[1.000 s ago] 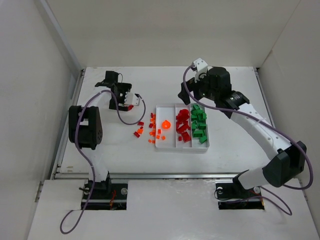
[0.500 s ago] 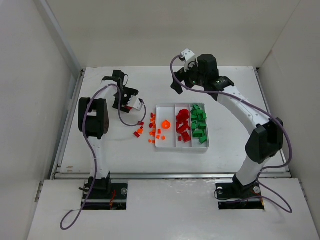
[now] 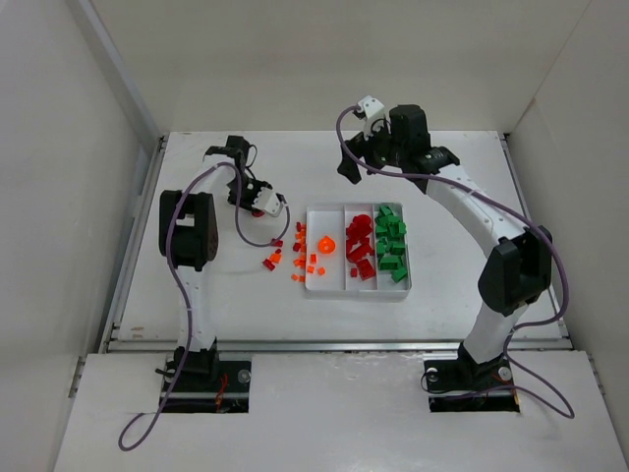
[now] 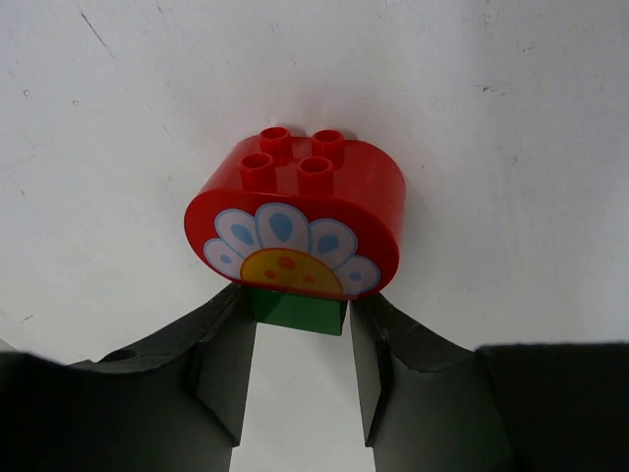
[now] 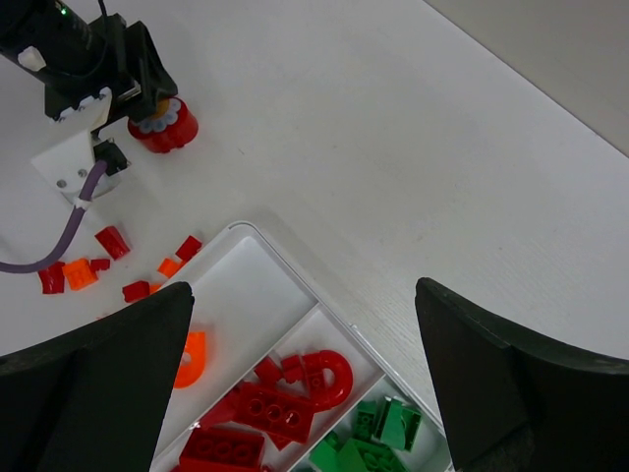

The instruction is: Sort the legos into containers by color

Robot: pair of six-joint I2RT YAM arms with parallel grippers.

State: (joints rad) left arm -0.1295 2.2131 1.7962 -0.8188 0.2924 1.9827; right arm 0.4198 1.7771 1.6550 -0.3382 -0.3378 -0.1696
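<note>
Pinching the green base (image 4: 295, 309) of the red flower brick (image 4: 295, 202) at mid-frame, the left gripper (image 4: 299, 298) sits just below it, while the right gripper (image 5: 303, 290) hangs spread wide.

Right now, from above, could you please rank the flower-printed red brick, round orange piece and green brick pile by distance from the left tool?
1. Flower-printed red plastic brick: at the left tool, left of the white tray.
2. Round orange plastic piece: tray's left compartment.
3. Green plastic brick pile: tray's right compartment.
</note>
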